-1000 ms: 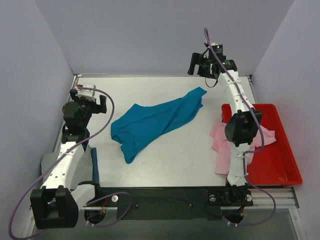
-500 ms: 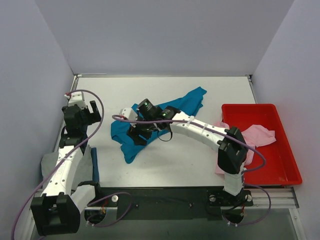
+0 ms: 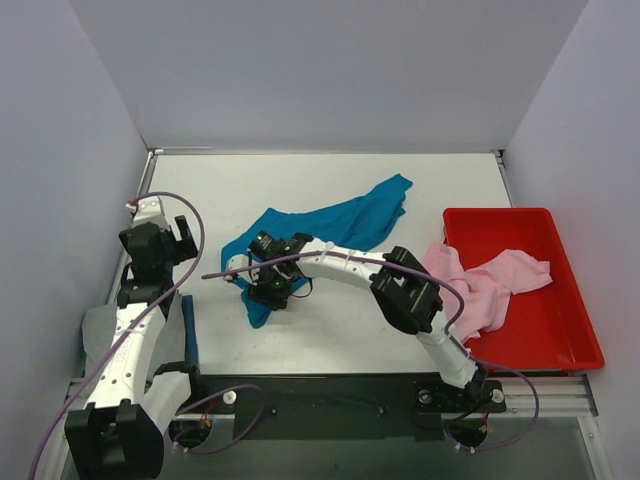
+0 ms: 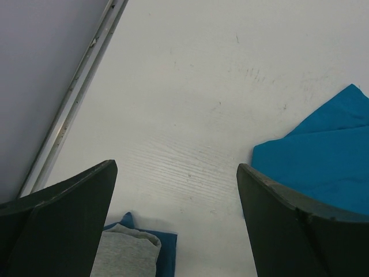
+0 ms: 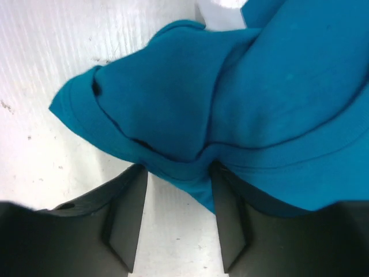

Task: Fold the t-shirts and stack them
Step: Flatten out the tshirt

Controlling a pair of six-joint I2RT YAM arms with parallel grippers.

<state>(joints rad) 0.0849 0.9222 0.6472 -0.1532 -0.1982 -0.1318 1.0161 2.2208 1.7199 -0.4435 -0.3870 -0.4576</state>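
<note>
The teal-blue t-shirt (image 3: pixel 335 224) lies crumpled across the middle of the table. My right gripper (image 3: pixel 268 290) is down at its near left corner. In the right wrist view the shirt (image 5: pixel 230 86) bunches between that gripper's (image 5: pixel 179 170) narrowed fingertips, its hem puckered there. My left gripper (image 3: pixel 170 216) hovers open by the left edge, and the left wrist view shows mostly bare table between its fingertips (image 4: pixel 176 167). The pale pink t-shirt (image 3: pixel 482 285) spills over the rim of the red tray (image 3: pixel 570 335). The light grey t-shirt (image 4: pixel 124 254) lies folded at the near left.
A folded dark blue cloth (image 3: pixel 189 330) lies under and beside the grey shirt (image 3: pixel 100 325), next to the left arm's base. A metal rail (image 4: pixel 75 98) runs along the table's left edge. Walls stand on three sides of the table.
My right arm swung from the far right corner down to the teal shirt's near left corner and its jaws narrowed onto the hem. The left arm pulled back slightly, still open.
</note>
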